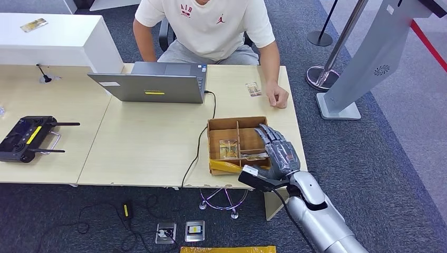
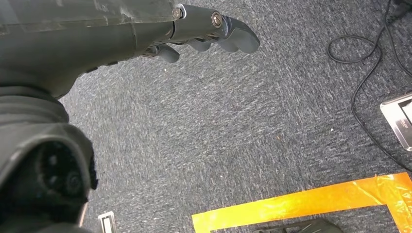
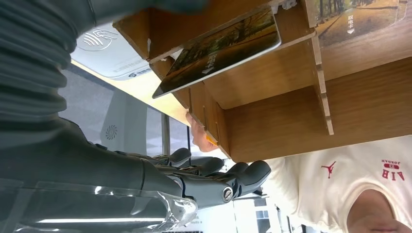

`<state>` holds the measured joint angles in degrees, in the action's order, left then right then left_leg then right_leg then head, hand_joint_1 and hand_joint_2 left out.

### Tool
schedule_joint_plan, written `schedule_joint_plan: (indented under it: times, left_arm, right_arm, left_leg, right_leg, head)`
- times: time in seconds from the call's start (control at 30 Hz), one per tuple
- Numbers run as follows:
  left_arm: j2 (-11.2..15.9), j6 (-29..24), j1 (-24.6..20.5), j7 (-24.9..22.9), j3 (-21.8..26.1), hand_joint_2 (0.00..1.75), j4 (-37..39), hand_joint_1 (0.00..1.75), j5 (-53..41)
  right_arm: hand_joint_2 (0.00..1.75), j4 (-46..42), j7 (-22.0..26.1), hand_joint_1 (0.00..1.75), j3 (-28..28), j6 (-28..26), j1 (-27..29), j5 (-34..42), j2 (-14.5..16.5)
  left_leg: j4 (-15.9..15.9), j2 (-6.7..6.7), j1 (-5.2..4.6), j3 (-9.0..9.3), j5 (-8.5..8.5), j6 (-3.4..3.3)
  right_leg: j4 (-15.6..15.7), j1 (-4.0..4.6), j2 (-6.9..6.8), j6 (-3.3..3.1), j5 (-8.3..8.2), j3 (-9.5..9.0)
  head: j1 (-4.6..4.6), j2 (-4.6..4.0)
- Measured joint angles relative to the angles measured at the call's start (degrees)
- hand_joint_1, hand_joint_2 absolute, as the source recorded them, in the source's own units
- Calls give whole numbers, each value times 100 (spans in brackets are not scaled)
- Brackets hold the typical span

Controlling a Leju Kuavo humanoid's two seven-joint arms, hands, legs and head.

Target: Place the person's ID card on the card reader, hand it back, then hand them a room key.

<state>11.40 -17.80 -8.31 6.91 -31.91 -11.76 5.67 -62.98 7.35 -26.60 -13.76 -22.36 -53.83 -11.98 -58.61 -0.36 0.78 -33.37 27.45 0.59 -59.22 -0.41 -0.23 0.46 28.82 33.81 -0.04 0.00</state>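
Right hand (image 1: 278, 150) is hovering over the right side of the divided wooden box (image 1: 221, 125), fingers extended and apart, holding nothing. Box is sitting near the table's (image 1: 142, 147) front-right corner, close to both edges; not much table left to the right of it. Key cards (image 1: 229, 148) are lying in the box's middle compartments; right wrist view is showing one card (image 3: 218, 46) leaning tilted against a divider. White card reader (image 3: 109, 51) is showing past the box's wall in that view; in the head view the hand and wrist are covering that spot.

ID card (image 1: 253, 89) is lying flat on the table beyond the box, just beside the person's hand (image 1: 278, 96), which is resting on the far right edge. Bare tabletop is sitting between that card and the box.

Left hand (image 2: 214, 29) is hanging low over the carpet (image 2: 243, 136), fingers extended, nothing in it.

Obstacles: open laptop (image 1: 153, 84) is standing left of the card, its black cable (image 1: 203, 137) running down past the box's left side and over the front edge. Black controller (image 1: 29, 138) with antennas is lying well apart on the left table.

Room: grey-blue carpet, orange tape (image 2: 301, 204), loose cables, floor sockets (image 1: 194, 230). Stanchion base (image 1: 319, 76) and a grey kiosk stand (image 1: 369, 58) are standing right of the table.
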Motion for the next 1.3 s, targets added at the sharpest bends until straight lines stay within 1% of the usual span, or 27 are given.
schedule_joint_plan:
  times: [0.37,1.07,1.3]
  left_arm:
    - [-1,-32,-5,0,0,0,0,0,-27]
    - [-3,-62,-73,0,0,0,0,0,-121]
    - [-5,-62,-86,0,0,0,0,0,-132]
  right_arm:
    - [175,131,70,175,6,-20,-64,316,4]
    - [175,453,4,175,7,-326,-172,311,7]
    - [175,526,4,175,68,-544,-290,341,6]
  left_leg:
    - [0,0,0,1,0,0]
    - [0,0,0,2,0,0]
    - [-1,1,0,2,0,0]
  right_leg:
    - [0,0,0,0,0,0]
    - [0,0,1,0,0,0]
    - [0,0,4,0,-1,0]
  head:
    - [0,0]
    - [0,0]
    - [0,0]
